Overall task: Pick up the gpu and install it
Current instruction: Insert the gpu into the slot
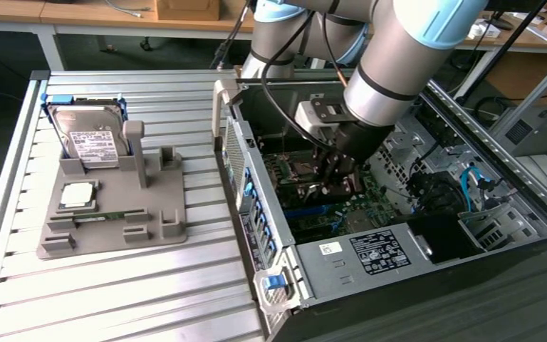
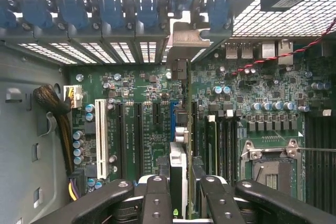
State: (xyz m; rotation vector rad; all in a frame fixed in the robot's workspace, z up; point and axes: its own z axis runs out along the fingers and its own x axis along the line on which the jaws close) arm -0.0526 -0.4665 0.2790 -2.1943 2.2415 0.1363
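Gpu [image 2: 177,161] — one thin expansion card, seen edge-on, standing upright on its long edge inside the open computer case [image 1: 350,274], over the motherboard [image 2: 142,93] slots. Silver end bracket [image 2: 186,39] meets the rear slot openings — card clamped in the gripper [image 2: 181,195].

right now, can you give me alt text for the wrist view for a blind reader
The gripper holds the graphics card edge-on over a green motherboard inside an open computer case, the card's metal bracket at the vented rear wall. An empty processor socket sits off to one side; whether the card is seated in a slot cannot be told.
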